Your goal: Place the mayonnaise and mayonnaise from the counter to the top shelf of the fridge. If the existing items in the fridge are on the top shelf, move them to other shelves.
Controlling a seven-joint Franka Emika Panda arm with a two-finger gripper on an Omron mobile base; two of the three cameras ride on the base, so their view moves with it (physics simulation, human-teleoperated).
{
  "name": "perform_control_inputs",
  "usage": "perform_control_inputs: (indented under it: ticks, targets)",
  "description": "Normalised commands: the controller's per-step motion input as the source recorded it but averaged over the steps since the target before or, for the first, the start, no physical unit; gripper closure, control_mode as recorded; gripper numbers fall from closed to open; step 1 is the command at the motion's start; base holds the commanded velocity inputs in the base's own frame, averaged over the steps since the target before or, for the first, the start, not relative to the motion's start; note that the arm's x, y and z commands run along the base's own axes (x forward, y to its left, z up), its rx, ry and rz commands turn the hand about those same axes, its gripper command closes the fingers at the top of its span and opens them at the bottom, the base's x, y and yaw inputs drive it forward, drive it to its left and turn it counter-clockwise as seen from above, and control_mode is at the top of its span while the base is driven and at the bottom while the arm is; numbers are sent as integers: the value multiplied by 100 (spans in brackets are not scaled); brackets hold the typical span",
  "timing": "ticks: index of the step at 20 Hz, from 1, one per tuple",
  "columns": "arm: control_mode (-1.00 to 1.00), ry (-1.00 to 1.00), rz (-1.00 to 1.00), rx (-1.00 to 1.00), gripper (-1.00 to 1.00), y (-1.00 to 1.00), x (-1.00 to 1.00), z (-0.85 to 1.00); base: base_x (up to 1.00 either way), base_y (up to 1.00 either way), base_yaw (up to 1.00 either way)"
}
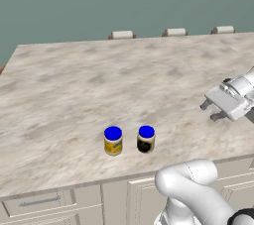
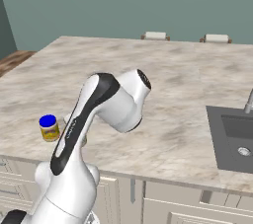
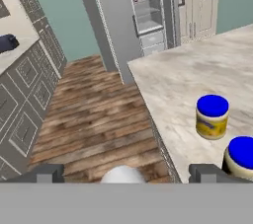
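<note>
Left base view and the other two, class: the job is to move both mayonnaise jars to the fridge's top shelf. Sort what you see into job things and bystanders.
Job things:
left mayonnaise jar
right mayonnaise jar
counter
fridge
open gripper

Bystanders:
sink
faucet
chair backs
wooden floor

- Three chair backs (image 1: 122, 34), pale with brown edges, stand in a row along the top of the left base view, in front of a plain teal wall (image 1: 99, 1).
- A dark grey sink (image 2: 232, 136) is at the right edge of the right base view, with a thin grey tap (image 2: 249, 100) rising above it.
- A wooden floor (image 3: 94, 119) of brown planks covers the lower left of the hand view.
- Grey panelled cabinets (image 3: 24, 94) stand along the left edge of the hand view.
- Pale cupboard doors (image 3: 200, 11) are at the upper right of the hand view.
</note>
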Motion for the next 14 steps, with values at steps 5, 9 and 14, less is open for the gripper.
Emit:
perform_control_inputs:
  ticks: [5, 9, 14]
  targets:
    - [-100, -31, 22, 13, -100, 14, 17, -39, 0, 0, 0]
    - [-100, -17, 0, 1, -100, 44, 22, -34, 0, 0, 0]
    - [-100, -1, 0, 0, -100, 33, 19, -30, 0, 0, 0]
